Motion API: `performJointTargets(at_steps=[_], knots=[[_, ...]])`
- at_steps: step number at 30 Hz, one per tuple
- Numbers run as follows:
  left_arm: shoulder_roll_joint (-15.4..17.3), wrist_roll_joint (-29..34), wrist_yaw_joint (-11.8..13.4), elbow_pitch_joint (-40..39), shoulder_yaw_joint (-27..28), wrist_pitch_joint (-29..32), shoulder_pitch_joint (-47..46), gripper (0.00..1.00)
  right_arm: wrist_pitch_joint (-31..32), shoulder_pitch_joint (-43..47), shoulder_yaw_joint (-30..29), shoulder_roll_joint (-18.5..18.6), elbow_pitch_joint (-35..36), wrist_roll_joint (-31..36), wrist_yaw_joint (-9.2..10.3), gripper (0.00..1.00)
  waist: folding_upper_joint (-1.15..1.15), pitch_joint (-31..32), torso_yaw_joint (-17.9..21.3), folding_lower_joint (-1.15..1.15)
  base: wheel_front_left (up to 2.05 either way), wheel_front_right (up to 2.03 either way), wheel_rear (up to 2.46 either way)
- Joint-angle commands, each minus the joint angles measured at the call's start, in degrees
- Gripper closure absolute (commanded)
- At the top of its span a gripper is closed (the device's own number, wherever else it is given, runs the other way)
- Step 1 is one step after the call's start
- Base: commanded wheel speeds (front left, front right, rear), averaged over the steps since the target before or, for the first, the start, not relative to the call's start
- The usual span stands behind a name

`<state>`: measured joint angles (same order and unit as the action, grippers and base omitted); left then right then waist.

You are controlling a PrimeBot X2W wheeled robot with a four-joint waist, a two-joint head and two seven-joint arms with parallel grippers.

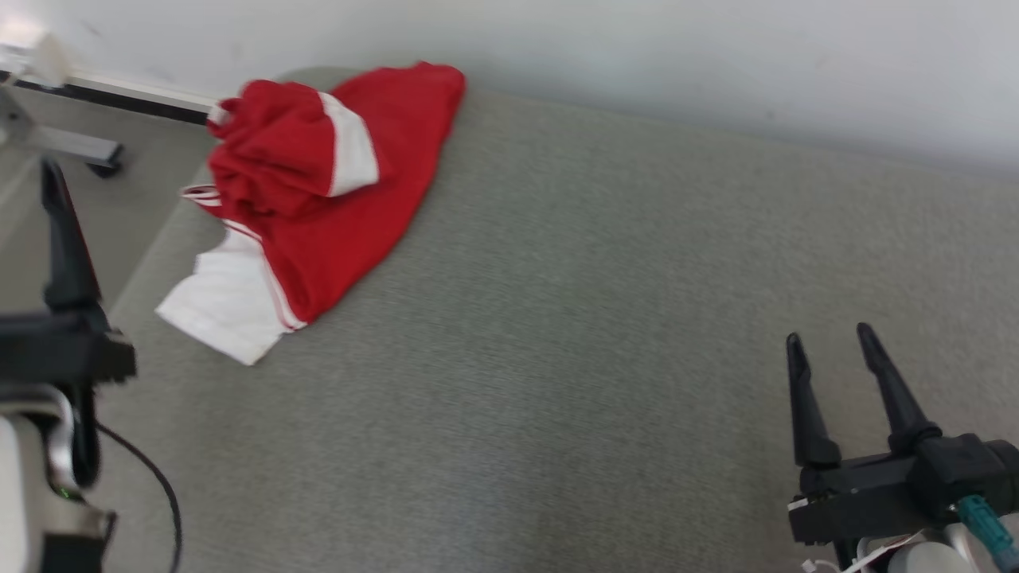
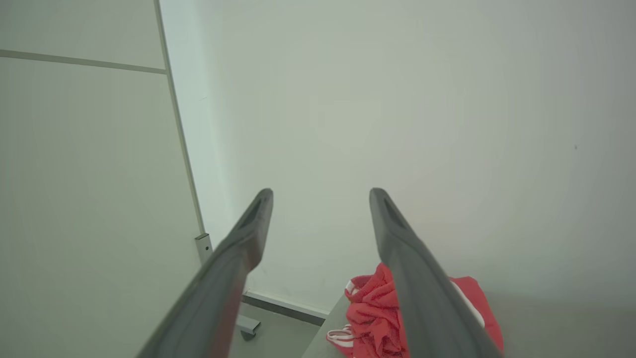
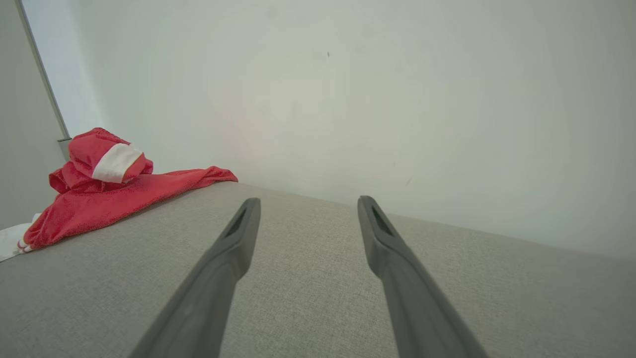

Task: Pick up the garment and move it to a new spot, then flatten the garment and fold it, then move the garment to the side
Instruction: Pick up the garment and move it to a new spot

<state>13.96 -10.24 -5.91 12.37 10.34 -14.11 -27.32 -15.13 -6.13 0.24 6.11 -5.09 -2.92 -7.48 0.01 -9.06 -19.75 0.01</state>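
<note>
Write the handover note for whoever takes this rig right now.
Left gripper: open, empty, by the left edge of the grey fabric surface, near the red-and-white garment.
Right gripper: open, empty, over the grey fabric surface, apart from the garment.
Garment: crumpled at the surface's far left corner.
Done: nothing yet.
Left: pick up, relocate, flatten, fold, set aside.

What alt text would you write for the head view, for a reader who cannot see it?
A crumpled red and white garment lies at the far left corner of a grey fabric surface beside a white wall. The right gripper is open at lower right, the left gripper at the left edge; neither touches the garment.
</note>
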Motion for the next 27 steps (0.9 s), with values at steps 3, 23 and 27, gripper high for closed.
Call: performJointTargets(at_steps=[3, 23, 27], knots=[[3.11, -1.22, -0.38, 2.67, 0.51, 1.64, -7.65, 0.00, -0.04, -1.57, -1.88, 0.40, 1.46, 0.31, -0.04, 0.00, -0.01, -12.10, 12.74, -0.01, 0.00, 0.00, 0.00], [15.70, -1.44, -0.52, 30.76, -1.12, 14.40, -24.48, 0.00, -0.04, -4.55, -6.06, -0.45, 4.37, -1.04, -0.04, 0.00, -0.01, -19.32, 21.92, -0.01, 0.00, 0.00, 0.00], [16.02, -2.93, -1.05, 35.46, -1.70, 17.30, -25.01, 0.00, -0.04, -4.39, -5.80, -0.59, 4.31, -0.94, -0.04, 0.00, -0.01, -18.82, 22.03, -0.01, 0.00, 0.00, 0.00]])
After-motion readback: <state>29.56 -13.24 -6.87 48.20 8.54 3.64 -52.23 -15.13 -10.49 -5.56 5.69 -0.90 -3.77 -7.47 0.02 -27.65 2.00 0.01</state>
